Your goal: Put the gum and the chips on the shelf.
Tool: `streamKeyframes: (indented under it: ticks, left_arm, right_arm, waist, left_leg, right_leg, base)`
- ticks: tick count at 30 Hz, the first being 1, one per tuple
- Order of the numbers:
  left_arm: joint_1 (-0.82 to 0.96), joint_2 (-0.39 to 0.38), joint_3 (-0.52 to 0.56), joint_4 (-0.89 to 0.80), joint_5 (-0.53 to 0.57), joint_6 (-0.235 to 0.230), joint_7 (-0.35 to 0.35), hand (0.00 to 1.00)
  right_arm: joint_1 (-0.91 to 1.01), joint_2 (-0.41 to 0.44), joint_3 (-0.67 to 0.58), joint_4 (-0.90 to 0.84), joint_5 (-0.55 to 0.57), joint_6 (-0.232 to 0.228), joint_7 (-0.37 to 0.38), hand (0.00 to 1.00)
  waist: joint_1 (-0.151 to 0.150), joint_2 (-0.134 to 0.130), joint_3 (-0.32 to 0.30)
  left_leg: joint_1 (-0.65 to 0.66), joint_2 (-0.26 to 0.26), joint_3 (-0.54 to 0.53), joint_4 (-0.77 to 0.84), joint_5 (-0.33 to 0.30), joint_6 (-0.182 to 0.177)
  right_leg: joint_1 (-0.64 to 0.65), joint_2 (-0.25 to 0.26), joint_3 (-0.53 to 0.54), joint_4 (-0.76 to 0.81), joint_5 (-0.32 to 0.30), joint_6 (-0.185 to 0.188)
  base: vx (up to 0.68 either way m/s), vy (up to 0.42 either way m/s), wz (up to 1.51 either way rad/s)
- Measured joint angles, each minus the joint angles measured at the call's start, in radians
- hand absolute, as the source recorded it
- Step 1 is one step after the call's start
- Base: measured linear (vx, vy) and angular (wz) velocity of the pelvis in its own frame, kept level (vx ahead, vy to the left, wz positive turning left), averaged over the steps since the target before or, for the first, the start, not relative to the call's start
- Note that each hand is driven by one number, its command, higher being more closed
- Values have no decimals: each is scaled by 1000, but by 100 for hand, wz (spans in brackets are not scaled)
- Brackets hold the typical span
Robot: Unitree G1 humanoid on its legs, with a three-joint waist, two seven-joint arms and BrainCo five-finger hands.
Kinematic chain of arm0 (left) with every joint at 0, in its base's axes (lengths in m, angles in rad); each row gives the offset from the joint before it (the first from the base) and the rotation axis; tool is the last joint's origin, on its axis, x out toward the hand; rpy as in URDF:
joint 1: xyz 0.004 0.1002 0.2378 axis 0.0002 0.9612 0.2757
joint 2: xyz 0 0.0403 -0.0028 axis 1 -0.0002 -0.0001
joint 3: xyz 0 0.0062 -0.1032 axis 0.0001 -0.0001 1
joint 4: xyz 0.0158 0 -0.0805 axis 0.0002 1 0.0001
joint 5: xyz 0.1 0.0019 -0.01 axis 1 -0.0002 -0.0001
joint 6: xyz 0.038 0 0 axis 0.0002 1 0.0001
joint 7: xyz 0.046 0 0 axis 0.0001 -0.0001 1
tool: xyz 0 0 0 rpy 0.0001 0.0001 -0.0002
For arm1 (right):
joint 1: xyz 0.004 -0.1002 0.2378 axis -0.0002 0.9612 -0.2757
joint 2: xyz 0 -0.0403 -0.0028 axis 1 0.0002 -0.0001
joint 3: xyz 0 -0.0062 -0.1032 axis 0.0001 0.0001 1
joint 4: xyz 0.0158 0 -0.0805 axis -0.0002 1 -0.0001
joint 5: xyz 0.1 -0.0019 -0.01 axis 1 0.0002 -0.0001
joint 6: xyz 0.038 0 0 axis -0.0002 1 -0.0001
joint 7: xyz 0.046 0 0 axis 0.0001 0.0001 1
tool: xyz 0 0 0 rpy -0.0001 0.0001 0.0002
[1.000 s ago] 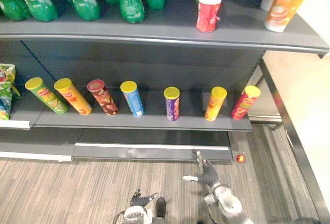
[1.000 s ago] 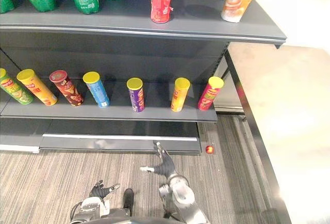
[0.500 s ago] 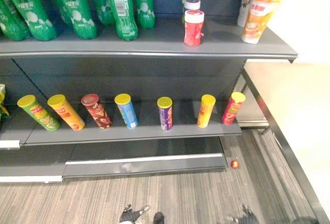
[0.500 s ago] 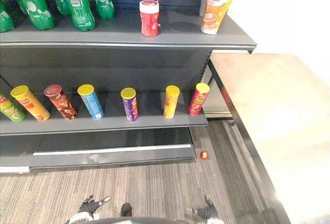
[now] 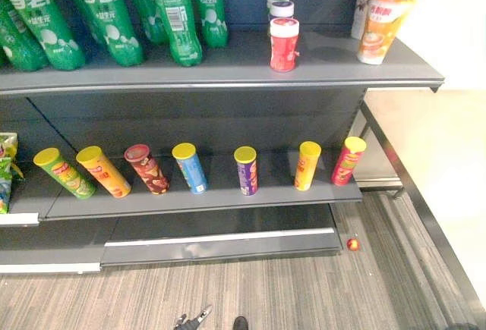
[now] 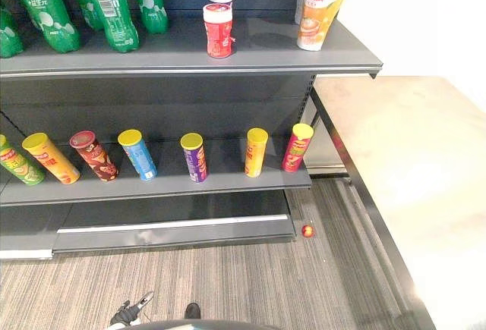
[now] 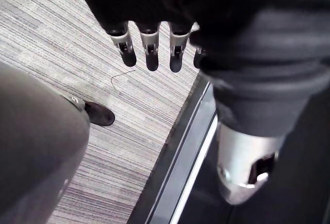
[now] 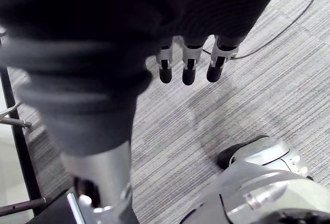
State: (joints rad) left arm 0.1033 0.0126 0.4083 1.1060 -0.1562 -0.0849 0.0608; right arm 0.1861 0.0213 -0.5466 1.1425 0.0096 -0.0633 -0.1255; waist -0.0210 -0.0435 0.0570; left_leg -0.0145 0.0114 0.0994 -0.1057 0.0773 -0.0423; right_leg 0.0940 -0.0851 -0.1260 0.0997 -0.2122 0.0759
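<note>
**Both hands low and empty, gum and chips up on the shelf**

Left hand point(image 7: 150, 54) hangs over the striped grey carpet point(image 5: 304, 292), fingers straight and spread, nothing in them. Right hand point(image 8: 188, 64), same story: fingers loose, empty.

Now look up the frame. The gum jar point(image 5: 284, 43), red plastic with a white cap, stands upright on the upper shelf point(image 5: 228, 64), top centre. The chip cans point(image 5: 245, 171), slim glossy tubes with mostly yellow lids, stand in a spaced row on the lower shelf point(image 5: 220, 197), mid-frame.

So from either hand everything lies up and ahead, long axes vertical. The left hand shows at the bottom edge below the blue can, so I'd call it the nearer one to that row. By my read, the stocking looks done.
</note>
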Motion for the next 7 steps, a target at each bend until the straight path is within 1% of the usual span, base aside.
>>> streamKeyframes:
  ticks: [3,7]
  left_arm:
    - [0,8,-19,5,-24,0,-5,0]
    - [-1,21,-60,7,-27,-1,-10,0]
  right_arm:
    - [-14,-2,-17,19,0,7,1,0]
    - [-29,-6,-29,47,0,8,1,0]
  waist:
    - [0,-4,-3]
    - [0,-8,-4]
  left_leg:
    - [-1,-9,-1,0,-4,3]
    - [1,-22,-4,0,-7,6]
  right_leg:
    - [6,-7,0,-12,4,5]
    - [15,-18,-2,-18,5,8]
  base:
    - [24,13,2]
    - [55,18,5]
